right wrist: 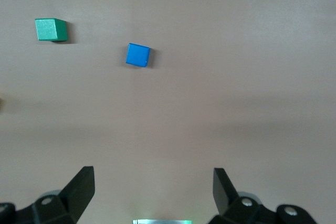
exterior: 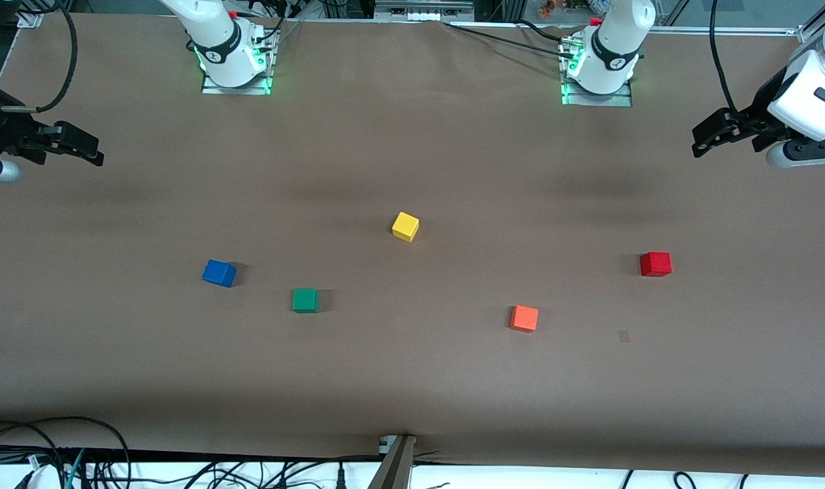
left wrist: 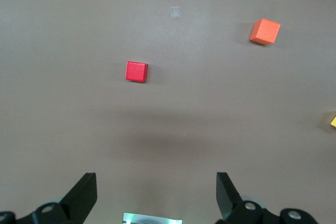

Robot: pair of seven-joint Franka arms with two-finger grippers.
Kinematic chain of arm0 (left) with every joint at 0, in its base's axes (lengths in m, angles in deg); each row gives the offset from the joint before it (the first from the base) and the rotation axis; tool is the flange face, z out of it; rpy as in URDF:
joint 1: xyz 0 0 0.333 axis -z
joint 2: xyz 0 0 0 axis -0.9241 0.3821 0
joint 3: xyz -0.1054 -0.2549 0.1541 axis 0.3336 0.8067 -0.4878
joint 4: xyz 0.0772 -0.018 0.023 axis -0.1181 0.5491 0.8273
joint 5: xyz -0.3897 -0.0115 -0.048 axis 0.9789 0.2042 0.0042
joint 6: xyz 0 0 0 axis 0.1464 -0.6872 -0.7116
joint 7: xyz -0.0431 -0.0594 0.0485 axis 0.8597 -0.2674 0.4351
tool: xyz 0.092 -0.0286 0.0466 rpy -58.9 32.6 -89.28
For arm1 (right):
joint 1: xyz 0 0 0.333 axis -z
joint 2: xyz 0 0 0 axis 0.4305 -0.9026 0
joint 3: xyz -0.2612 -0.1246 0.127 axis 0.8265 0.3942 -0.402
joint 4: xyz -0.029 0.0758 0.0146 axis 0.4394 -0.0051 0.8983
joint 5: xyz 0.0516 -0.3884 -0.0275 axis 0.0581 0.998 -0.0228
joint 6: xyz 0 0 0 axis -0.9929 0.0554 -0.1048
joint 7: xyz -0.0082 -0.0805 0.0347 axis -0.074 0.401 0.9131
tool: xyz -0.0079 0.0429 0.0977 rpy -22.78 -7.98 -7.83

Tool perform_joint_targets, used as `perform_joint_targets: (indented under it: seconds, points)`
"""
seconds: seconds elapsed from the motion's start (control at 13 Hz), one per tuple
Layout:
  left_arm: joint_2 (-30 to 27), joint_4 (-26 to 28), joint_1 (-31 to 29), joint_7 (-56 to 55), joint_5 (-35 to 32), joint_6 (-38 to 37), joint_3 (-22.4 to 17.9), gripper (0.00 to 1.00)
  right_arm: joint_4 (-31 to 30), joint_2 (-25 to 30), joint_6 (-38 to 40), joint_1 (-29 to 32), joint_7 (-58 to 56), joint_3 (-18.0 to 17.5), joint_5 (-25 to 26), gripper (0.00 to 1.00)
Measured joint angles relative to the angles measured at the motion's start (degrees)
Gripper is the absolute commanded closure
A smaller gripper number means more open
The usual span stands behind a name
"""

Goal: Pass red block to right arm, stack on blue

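Red block [exterior: 656,263]: sitting on the brown table [exterior: 412,380] toward the left arm's end, untouched, well apart from every other cube. In the left wrist view it [left wrist: 137,71] is lying ahead of the fingertips, clear of them.

Left gripper [exterior: 708,136]: hanging in the air over the table edge at the left arm's end, fingers [left wrist: 84,195] spread wide, holding nothing. The red block is lying well apart from it, closer to the table's middle and to the front edge.

Blue cube [exterior: 219,273]: resting toward the right arm's end, alone, nothing stacked on it; seen again in the right wrist view [right wrist: 138,55].

Right gripper [exterior: 79,146]: waiting in the air over the table edge at the right arm's end, fingers [right wrist: 79,192] standing apart, empty.

Green cube [exterior: 305,299]: lying near the blue cube, closer to the front edge.

Yellow cube [exterior: 406,226]: sitting about mid-table.

Orange cube [exterior: 524,318]: lying between the green cube and the red block, nearer the front edge than the red block.
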Motion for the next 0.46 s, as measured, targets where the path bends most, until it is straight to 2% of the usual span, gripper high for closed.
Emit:
perform_joint_targets:
  seconds: [0.46]
  points:
    - [0.0, 0.0, 0.39, 0.06, 0.0, 0.13, 0.72, 0.0, 0.0, 0.0, 0.0, 0.0, 0.0, 0.0, 0.0, 0.0]
